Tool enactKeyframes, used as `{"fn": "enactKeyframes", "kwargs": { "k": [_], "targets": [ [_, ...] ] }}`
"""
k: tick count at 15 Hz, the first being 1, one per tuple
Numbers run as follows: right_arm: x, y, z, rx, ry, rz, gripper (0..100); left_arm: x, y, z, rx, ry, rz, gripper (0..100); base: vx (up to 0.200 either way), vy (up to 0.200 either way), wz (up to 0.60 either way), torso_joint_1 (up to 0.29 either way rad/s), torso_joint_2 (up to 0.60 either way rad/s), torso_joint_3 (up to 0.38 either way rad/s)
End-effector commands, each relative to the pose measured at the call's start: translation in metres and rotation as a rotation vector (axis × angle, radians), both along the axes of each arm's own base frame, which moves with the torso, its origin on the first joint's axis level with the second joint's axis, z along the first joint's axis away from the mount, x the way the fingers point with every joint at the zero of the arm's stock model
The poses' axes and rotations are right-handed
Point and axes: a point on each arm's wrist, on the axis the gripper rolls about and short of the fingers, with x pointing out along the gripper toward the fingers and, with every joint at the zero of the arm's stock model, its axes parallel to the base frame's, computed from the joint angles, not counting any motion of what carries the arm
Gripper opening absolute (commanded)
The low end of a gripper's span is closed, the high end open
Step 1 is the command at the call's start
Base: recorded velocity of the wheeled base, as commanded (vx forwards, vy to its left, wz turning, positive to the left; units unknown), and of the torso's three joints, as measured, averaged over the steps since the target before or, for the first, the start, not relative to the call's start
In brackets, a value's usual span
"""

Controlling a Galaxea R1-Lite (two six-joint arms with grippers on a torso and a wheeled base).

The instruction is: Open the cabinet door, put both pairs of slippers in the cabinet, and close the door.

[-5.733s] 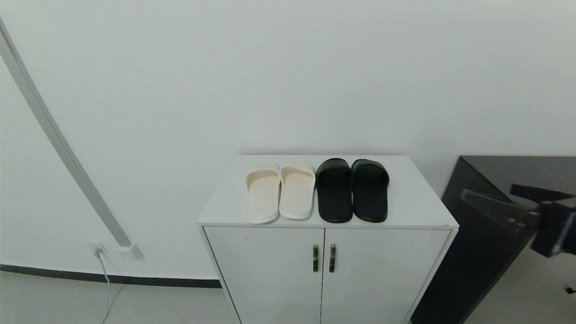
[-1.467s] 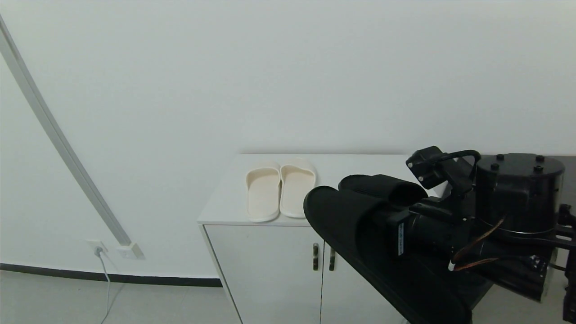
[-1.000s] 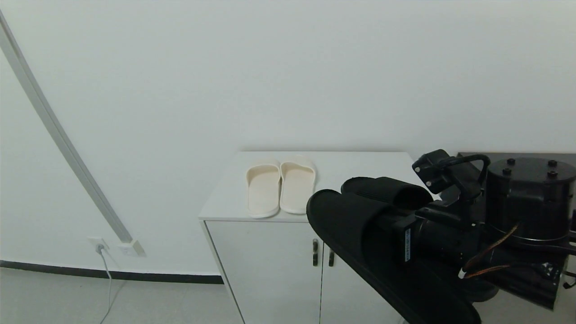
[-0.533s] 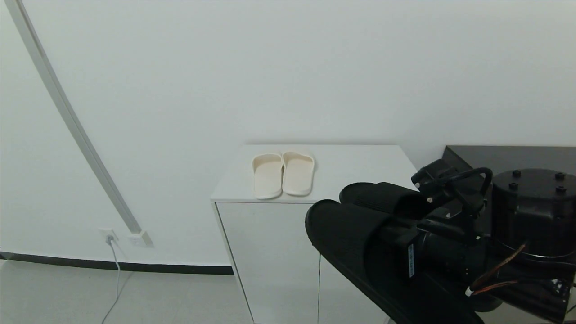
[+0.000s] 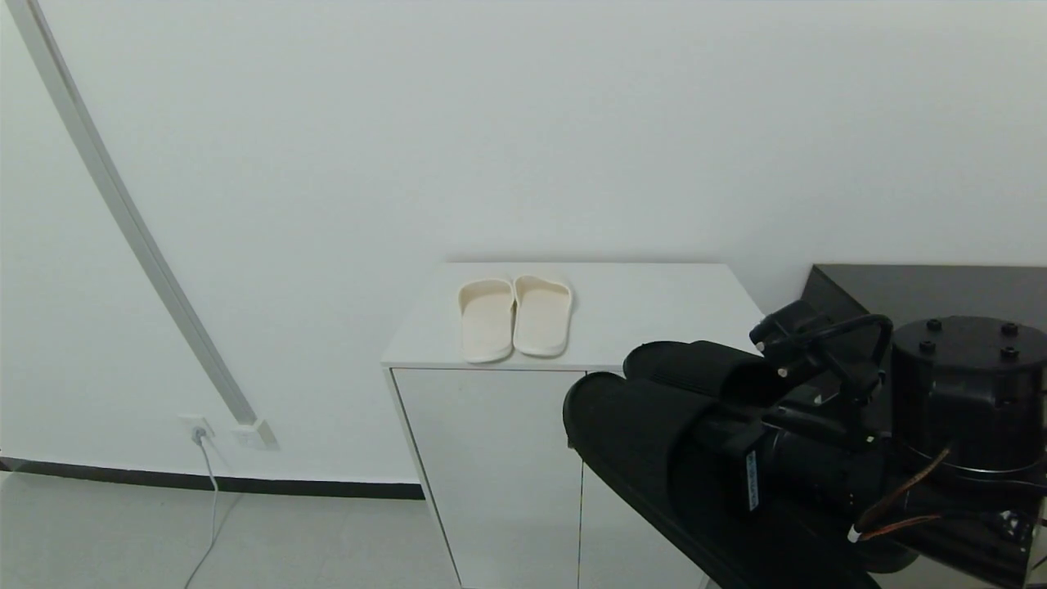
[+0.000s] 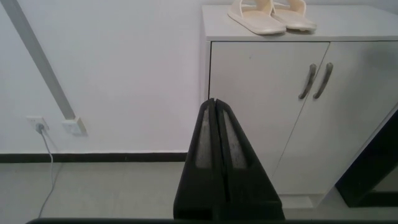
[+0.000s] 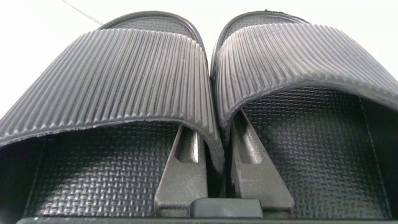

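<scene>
- Pinching the black slippers' (image 5: 654,409) inner edges together, my right fingers (image 7: 183,168) needed firm pressure.
- My left fingers (image 6: 208,149), pressed together and empty, could pull the door (image 6: 267,112).

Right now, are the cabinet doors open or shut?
Shut. Both cabinet doors lie flush in the front, handles side by side, and no inside shows.

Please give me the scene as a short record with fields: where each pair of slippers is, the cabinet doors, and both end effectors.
black slippers: both clamped together by the right end effector, in the air before the cabinet
white slippers: side by side on the cabinet top
doors: both shut
left end effector: shut, empty
stored: nothing yet
</scene>
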Motion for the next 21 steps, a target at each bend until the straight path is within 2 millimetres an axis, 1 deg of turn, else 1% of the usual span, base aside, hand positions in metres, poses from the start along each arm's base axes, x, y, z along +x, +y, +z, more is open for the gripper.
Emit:
{"fn": "enactKeyframes", "kwargs": {
  "k": [1,4,6,18,19,21],
  "targets": [
    [0.0007,0.0006,-0.0013,-0.004,0.003,0.0,0,0.0001,0.0,0.0,0.0,0.001,0.0,0,0.0,0.0,0.0,0.0,0.0,0.0],
    [-0.0002,0.0009,-0.0033,-0.009,0.009,0.005,0,0.0001,0.0,0.0,0.0,0.001,0.0,0,0.0,0.0,0.0,0.0,0.0,0.0],
    [-0.0015,0.0,-0.0058,-0.013,0.018,0.017,0,0.0001,0.0,0.0,0.0,0.001,0.0,0,0.0,0.0,0.0,-0.122,0.29,0.151],
    [-0.0024,0.0007,-0.0082,-0.019,0.025,0.023,0,0.0001,0.0,0.0,0.0,0.001,-0.002,0,0.0,0.0,0.0,-0.214,0.53,0.308],
    [-0.0024,0.0006,-0.0082,-0.021,0.023,0.02,0,0.0001,0.0,0.0,0.0,0.001,-0.002,100,0.0,0.0,0.0,-0.183,0.49,0.31],
    [-0.0034,0.0001,-0.0065,-0.024,0.012,0.025,0,0.0001,0.0,0.0,0.002,0.001,0.0,100,0.0,0.0,0.0,-0.176,0.5,0.317]
  ]
}}
